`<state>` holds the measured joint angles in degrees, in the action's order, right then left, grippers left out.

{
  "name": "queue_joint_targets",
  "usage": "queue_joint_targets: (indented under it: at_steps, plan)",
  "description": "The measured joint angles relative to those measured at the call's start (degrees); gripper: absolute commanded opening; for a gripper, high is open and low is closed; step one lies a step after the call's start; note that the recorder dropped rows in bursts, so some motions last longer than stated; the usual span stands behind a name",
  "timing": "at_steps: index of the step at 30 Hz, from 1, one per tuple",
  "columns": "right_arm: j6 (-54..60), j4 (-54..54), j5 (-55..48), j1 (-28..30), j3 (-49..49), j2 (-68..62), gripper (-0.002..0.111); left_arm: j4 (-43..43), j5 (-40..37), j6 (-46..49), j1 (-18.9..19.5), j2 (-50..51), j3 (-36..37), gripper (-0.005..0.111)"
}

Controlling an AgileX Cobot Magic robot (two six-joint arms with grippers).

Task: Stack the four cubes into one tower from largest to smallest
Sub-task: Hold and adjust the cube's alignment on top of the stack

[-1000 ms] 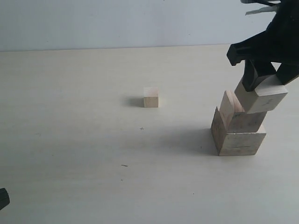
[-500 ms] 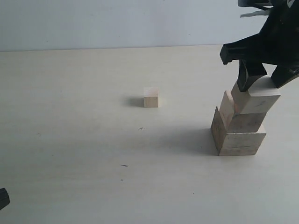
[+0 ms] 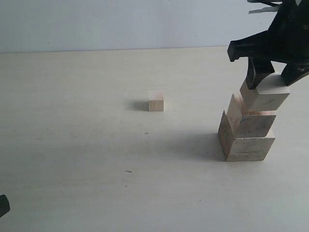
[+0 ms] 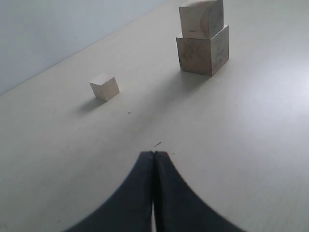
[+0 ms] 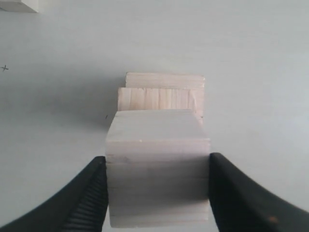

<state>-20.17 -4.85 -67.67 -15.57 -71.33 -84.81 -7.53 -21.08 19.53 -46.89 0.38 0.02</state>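
Exterior view: a pale table [image 3: 87,159] meets a plain light wall [image 3: 116,24]. The largest cube [image 3: 246,144] stands on the table as the base of a partly built tower. The second cube [image 3: 252,123] sits directly on top of it, turned a little so the edges do not line up. Above that, the third cube [image 3: 266,99] is held just above the second cube's top face and overhangs slightly to one side of the largest cube. The black right gripper [image 3: 273,85] comes down from above, its fingers clamped on two opposite sides of the third cube. The smallest cube [image 3: 156,101] sits alone on the table, well apart from the largest cube, out toward the middle of the table

Left wrist view: the left gripper [image 4: 154,155] hangs above bare table with its two dark fingers pressed together and nothing between them. The largest cube [image 4: 203,52] stands well beyond the fingertips with the second cube [image 4: 201,18] on top; anything higher is cut off. The smallest cube [image 4: 105,87] lies well to one side of the largest cube

Right wrist view: looking straight down, the third cube [image 5: 157,164] fills the gap between the two black fingers [image 5: 89,195], gripped on both sides. Under it show an edge of the second cube [image 5: 157,99] and a thin strip of the largest cube [image 5: 164,78]. The smallest cube [image 5: 18,5] peeks in at a corner, far from the largest cube
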Motion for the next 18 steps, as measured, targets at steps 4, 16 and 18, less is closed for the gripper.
queue_joint_targets:
  at_steps: [4, 16, 18]
  plan:
    - [0.2, 0.0, 0.0, 0.0, 0.0, 0.0, 0.036, 0.0, 0.0, 0.0, 0.0, 0.0, 0.0, 0.000]
    - [2.6, 0.0, -0.2, 0.0, 0.0, -2.1, 0.036, 0.0, 0.0, 0.0, 0.0, 0.0, 0.0, 0.000]
    - [2.8, -0.1, -0.2, 0.0, 0.0, -2.1, 0.036, 0.0, 0.0, 0.0, 0.0, 0.0, 0.0, 0.000]
